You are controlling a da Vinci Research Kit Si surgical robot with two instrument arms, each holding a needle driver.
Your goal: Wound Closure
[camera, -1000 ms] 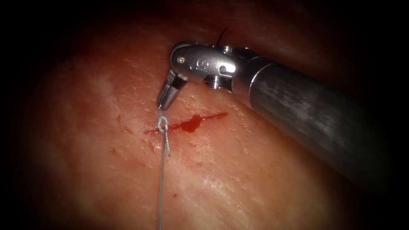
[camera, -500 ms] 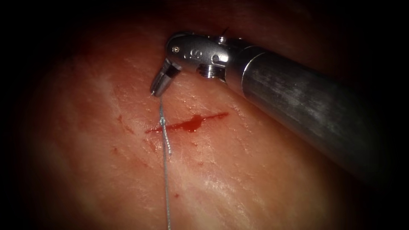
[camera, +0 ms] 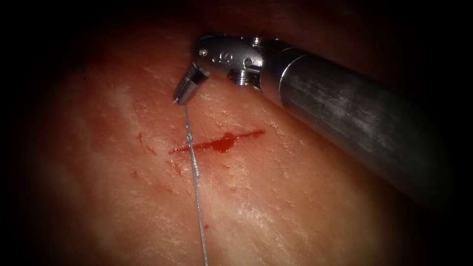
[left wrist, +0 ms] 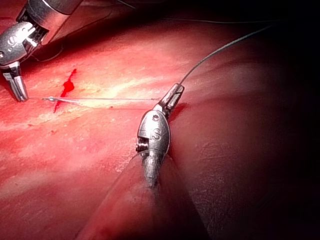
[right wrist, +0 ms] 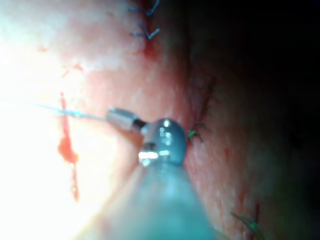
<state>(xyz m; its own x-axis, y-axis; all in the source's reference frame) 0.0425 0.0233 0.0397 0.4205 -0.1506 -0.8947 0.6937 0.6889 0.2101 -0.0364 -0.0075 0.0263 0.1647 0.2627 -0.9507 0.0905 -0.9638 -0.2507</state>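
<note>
Endoscope view: enters from the right as a long grey metal shaft with a silver wrist, ending in the right gripper (camera: 178, 98), small steel jaws pressed together on the upper end of the thin pale blue-grey thread (camera: 196, 177). Hangs just above the pale pink, glistening pork tissue (camera: 305, 212), beyond the short, narrow cut (camera: 246, 134), towards its left end. Runs straight and taut from those jaws down over the left end of the cut, with a small tight knot (camera: 190, 143) lying right at the crossing, then on down to the picture's lower edge. Lies pooled along the cut as a thin streak of red fluid (camera: 221, 143), widest near the middle. Left wrist view: shows the left gripper (left wrist: 175, 92), slim silver jaws on a rounded steel wrist, clamped on the same thread (left wrist: 110, 100) well away from the cut (left wrist: 59, 106), low over the tissue (left wrist: 75, 150). Stretches flat and tight from there across the tissue, past the knot (left wrist: 52, 99) beside the red fluid (left wrist: 67, 86), to the right gripper (left wrist: 20, 95), jaws together on the strand. Leaves the left gripper's jaws as a second, darker length and curves away over the shadowed tissue. Right wrist view: looks along the shaft to the right gripper (right wrist: 112, 116), closed on the thread (right wrist: 65, 112), which crosses the red fluid (right wrist: 65, 147). Also takes in short cut ends of blue thread (right wrist: 146, 31) standing up from the tissue (right wrist: 160, 80) farther off.
</note>
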